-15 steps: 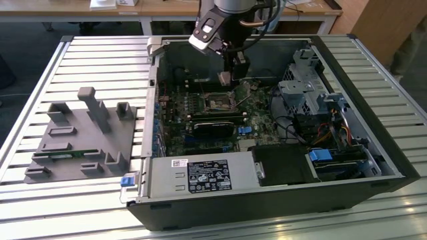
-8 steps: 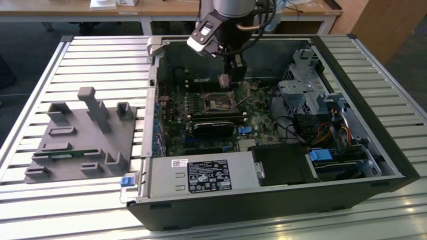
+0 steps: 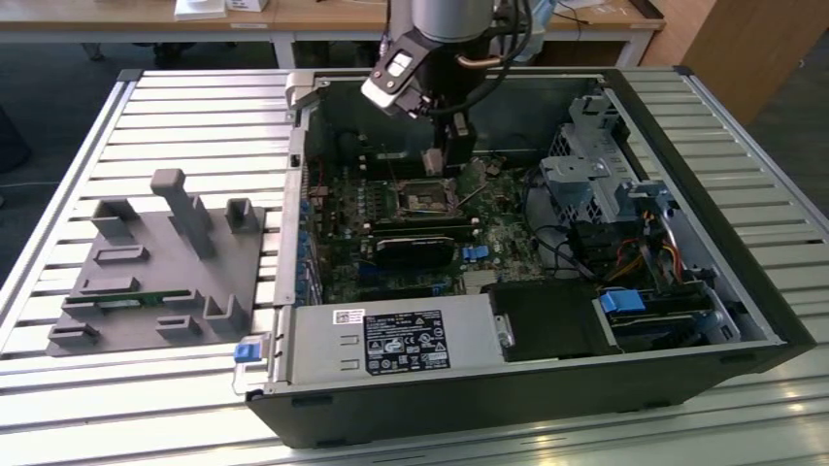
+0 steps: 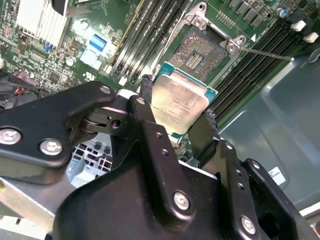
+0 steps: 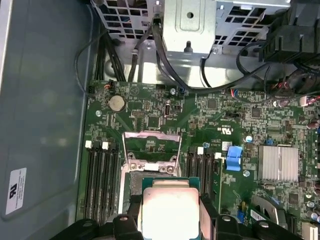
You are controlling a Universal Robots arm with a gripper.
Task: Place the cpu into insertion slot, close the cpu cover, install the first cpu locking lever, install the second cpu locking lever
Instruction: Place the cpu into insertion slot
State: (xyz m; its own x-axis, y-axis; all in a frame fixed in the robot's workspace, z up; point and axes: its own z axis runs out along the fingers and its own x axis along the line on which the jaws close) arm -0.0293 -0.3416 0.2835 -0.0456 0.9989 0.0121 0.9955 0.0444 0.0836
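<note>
we see the claw clamped on the cpu by two opposite edges. the chip is held flat over the board, near the open socket and not in it. the cpu cover is flipped up on the socket edge toward the drive cage. memory slots crowd the socket on both sides, and a thin metal lever juts out beside it. in the first wrist view the chip hides part of the socket and is itself cut off at the frame edge.

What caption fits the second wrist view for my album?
The gripper holds the cpu close to the open socket on the green motherboard.
</note>
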